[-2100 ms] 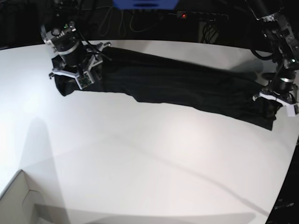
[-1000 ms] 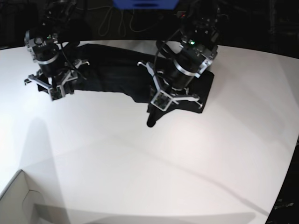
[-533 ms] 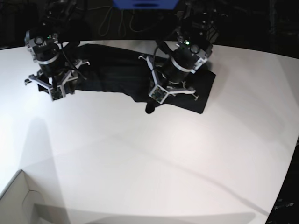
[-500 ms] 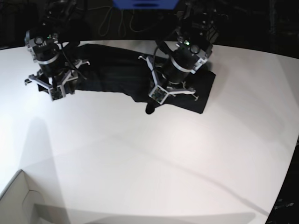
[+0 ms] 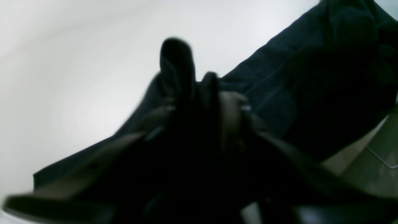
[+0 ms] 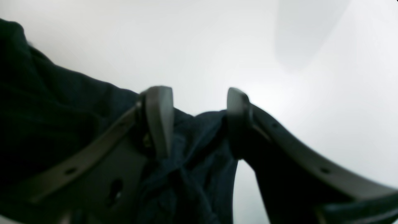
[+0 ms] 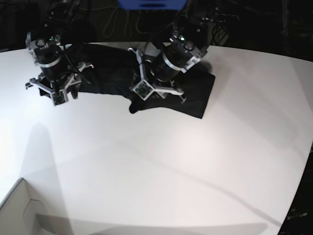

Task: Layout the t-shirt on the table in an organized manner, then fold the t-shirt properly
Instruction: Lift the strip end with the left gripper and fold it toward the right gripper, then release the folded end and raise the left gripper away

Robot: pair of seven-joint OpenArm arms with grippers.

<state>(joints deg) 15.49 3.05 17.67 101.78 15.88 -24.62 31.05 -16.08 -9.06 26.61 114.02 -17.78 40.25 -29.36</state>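
Observation:
The black t-shirt lies at the back of the white table, its right part doubled over to the left. My left gripper hovers at the shirt's front edge, and a dark tip of cloth pokes out below it. In the left wrist view the t-shirt bunches up between the dark, blurred fingers, which stand slightly apart. My right gripper sits over the shirt's left end. It is open, its fingers astride a fold of t-shirt.
A white box corner sits at the front left. Cables and a blue object lie behind the table's back edge. The table's curved edge runs down the right side.
The left arm has carried the shirt's right end leftward over the rest and has kept shifting left. Its jaws look wider than before. The right arm has stayed put for the last second.

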